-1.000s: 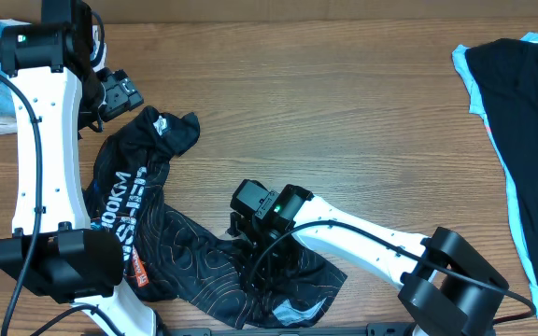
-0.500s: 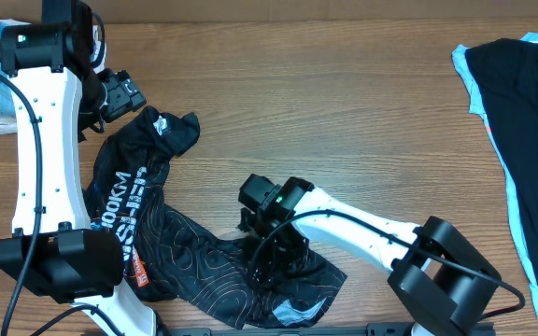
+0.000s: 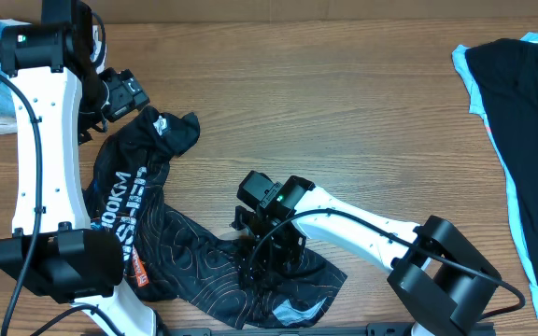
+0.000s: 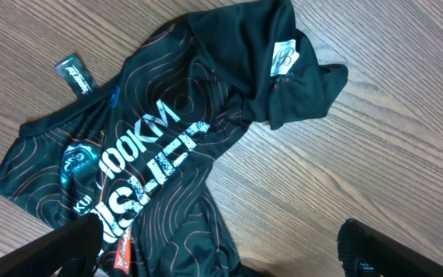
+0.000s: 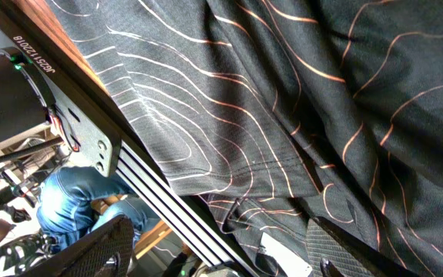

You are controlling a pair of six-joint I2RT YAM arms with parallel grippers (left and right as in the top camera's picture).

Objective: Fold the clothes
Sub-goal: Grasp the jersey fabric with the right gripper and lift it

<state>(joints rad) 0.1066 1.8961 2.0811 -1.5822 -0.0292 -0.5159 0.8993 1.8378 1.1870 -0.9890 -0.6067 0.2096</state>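
Shirt point(image 3: 190, 252): black with orange contour lines, crumpled on the table's point(image 3: 344, 112) left front; white lettering faces up and one end reaches the near edge.
Left gripper point(image 3: 124, 93): fingers spread wide, empty, just beyond the shirt's far end.
Right gripper point(image 3: 267, 261): fingers apart, low over the shirt's near end, gripping nothing.

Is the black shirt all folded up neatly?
No, the black shirt lies crumpled and twisted across the wooden table, with one end bunched up.
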